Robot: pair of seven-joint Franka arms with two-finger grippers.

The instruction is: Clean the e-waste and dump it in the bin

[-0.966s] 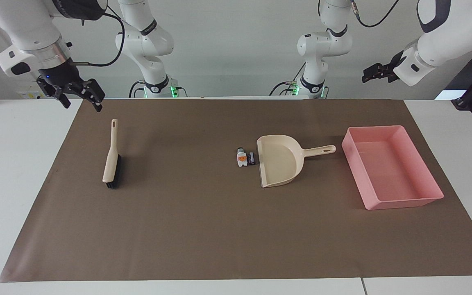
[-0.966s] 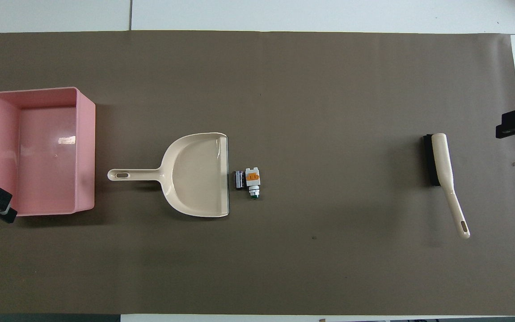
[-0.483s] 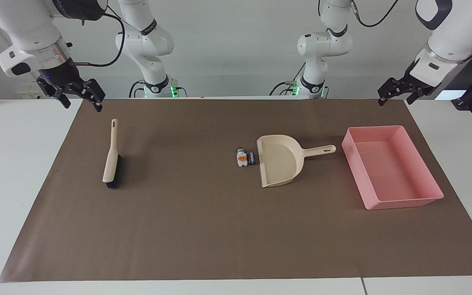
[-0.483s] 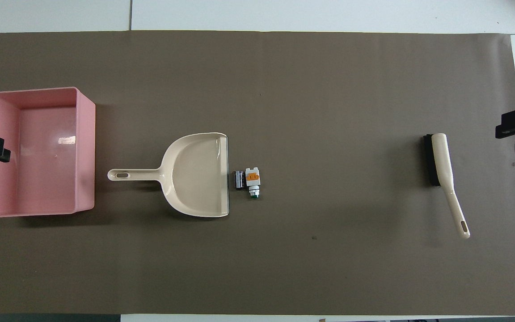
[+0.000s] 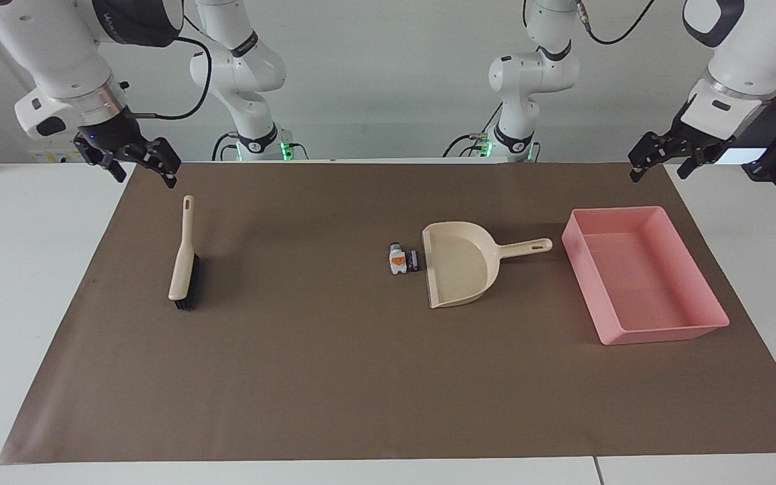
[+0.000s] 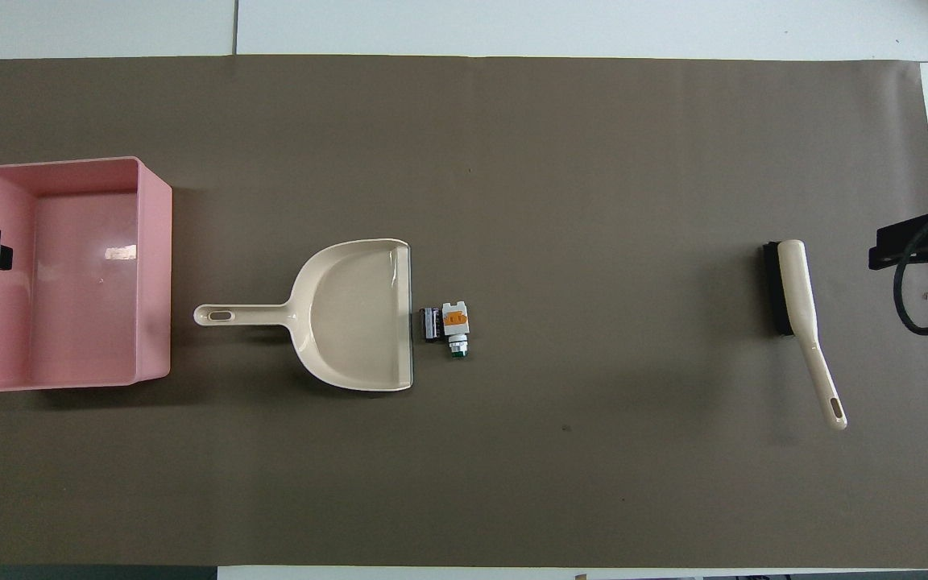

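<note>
While both sets of fingers stand apart and empty, right gripper over the brush handle, left gripper near the bin, the e-waste beside the dustpan lip could scatter if swept askew.

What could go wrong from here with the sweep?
1. The scraps lie right at the dustpan lip; nothing holds the pan, so a brush stroke could shove it toward the bin.
2. Scraps are tiny and loose; a fast stroke may scatter them across the mat.
3. The brush handle lies flat; the open right gripper may slip on it.
</note>
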